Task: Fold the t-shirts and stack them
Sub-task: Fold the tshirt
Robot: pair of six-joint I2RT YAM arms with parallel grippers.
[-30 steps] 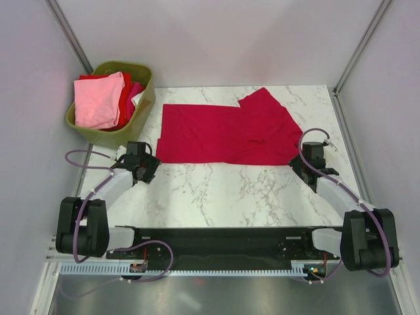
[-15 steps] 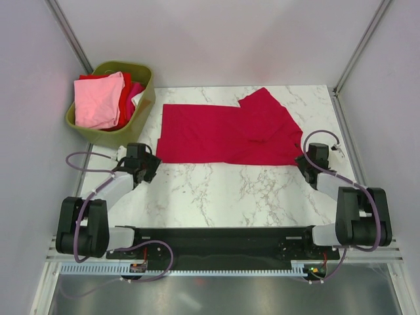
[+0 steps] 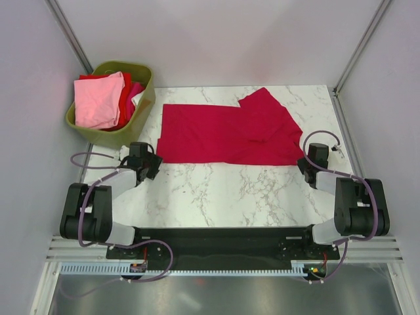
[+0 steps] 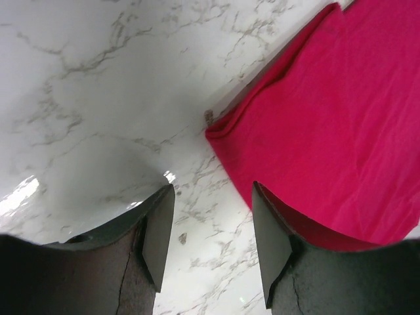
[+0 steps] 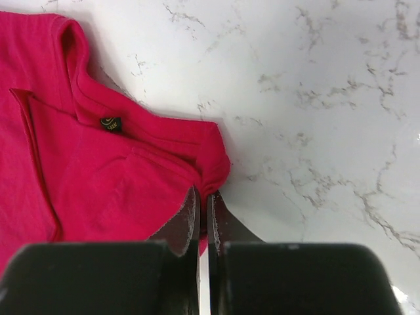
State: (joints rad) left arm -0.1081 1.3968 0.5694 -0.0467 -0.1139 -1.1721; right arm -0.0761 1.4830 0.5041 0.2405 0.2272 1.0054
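Observation:
A crimson red t-shirt (image 3: pixel 223 134) lies spread across the marble table, partly folded, its small dark neck label (image 5: pixel 110 123) showing in the right wrist view. My right gripper (image 3: pixel 308 161) is at the shirt's near right corner. Its jaws (image 5: pixel 202 195) are shut on a pinch of the cloth's edge (image 5: pixel 220 167). My left gripper (image 3: pixel 151 165) stands open just off the shirt's near left corner (image 4: pixel 220 131). Only bare marble shows between its fingers (image 4: pixel 212 191); the right finger hangs over the cloth. Pink (image 3: pixel 98 98), red (image 3: pixel 126 98) and magenta (image 3: pixel 136 89) t-shirts are piled in the basket.
An olive-green plastic basket (image 3: pixel 141 111) stands at the table's far left corner, close to the left arm. White walls with metal posts close in the back and sides. A black base rail (image 3: pixel 216 239) runs along the near edge.
My right gripper moved up to the shirt's near right corner and shut on its edge. The left gripper crept slightly toward the shirt and stayed open.

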